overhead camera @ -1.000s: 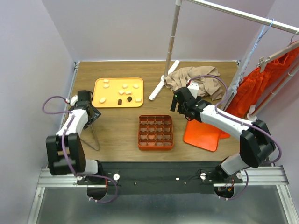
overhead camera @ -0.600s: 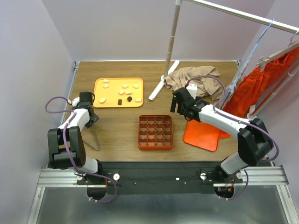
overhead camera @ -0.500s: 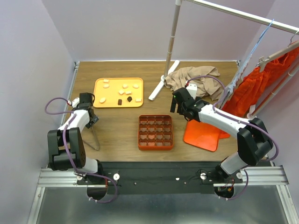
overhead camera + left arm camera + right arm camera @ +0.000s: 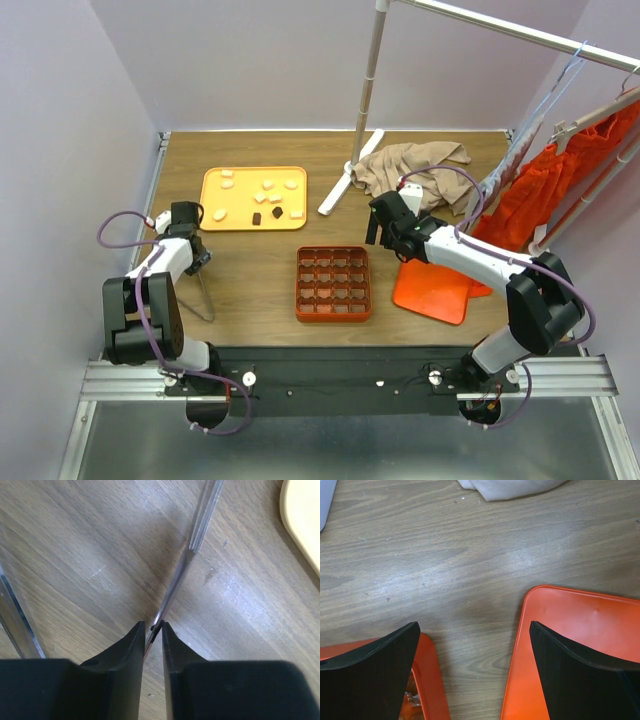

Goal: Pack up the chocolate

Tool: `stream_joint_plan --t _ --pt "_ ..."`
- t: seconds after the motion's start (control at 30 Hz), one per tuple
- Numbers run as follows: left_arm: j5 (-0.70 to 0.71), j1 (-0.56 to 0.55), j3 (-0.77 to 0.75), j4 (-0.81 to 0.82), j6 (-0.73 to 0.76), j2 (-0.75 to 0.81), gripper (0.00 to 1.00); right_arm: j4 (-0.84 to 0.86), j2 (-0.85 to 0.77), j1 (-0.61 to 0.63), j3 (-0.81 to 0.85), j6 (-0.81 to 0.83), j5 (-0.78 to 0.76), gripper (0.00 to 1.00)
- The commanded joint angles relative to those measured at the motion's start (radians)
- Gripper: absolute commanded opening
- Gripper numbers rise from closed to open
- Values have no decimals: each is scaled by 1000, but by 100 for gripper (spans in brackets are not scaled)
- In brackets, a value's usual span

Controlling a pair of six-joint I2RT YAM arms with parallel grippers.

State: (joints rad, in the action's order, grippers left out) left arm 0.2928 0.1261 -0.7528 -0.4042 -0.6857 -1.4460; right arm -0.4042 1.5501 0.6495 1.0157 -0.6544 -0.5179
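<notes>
Pinched almost shut, the left fingers (image 4: pixel 127 652) hold a thin metal strip, which is one leg of the tongs (image 4: pixel 195 540). The right fingers (image 4: pixel 375 672) are wide apart and hold nothing. They hang over bare wood between the box (image 4: pixel 333 283) and the lid (image 4: pixel 435 290), at the middle right of the top view.

The chocolate (image 4: pixel 260 198) lies on the tray (image 4: pixel 240 200) at the upper left of the top view, near the tongs but not touching them.

I think the step is picking up the tongs. To do it well, lift slow and straight, so the thin leg does not twist or slip out. Then make sure the tips point down before going to the tray.

Some things are hard to see. The far end of the tongs runs off the top of the left wrist view, and the other leg is cut off at the left edge. From above, the arm hides the spot where the fingers pinch. The box holes look empty — but they are too small to be sure.
</notes>
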Motion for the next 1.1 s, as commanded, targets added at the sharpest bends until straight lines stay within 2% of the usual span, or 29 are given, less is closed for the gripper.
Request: stream_joint_plan --t 0.0,0.1,0.37,0.47,0.5,0.63,0.73,0.9,1.07 --pt "37 1 1 1 -25 18 23 4 -22 4 -22 -17 -44 100" --pt "75 1 -35 -40 -23 56 0 5 -27 6 -22 -16 -47 100" --pt "132 -37 -163 -91 101 113 0 5 -13 4 -12 -16 -54 100" --pt "140 -162 -224 -70 187 104 0 7 -2 4 -8 -24 -45 100" --pt "137 -252 -235 -35 224 96 0 5 1 4 -6 -24 -45 100" --pt "129 -434 -282 27 345 33 0 5 15 4 0 -28 -37 100" --pt "93 -506 -299 53 425 -33 0 4 10 4 -6 -31 -34 100" --pt "11 -526 -293 74 509 -132 0 4 -11 4 -22 -30 -45 100" --pt "-26 -528 -273 62 529 -169 0 4 -21 4 -31 -17 -57 100"
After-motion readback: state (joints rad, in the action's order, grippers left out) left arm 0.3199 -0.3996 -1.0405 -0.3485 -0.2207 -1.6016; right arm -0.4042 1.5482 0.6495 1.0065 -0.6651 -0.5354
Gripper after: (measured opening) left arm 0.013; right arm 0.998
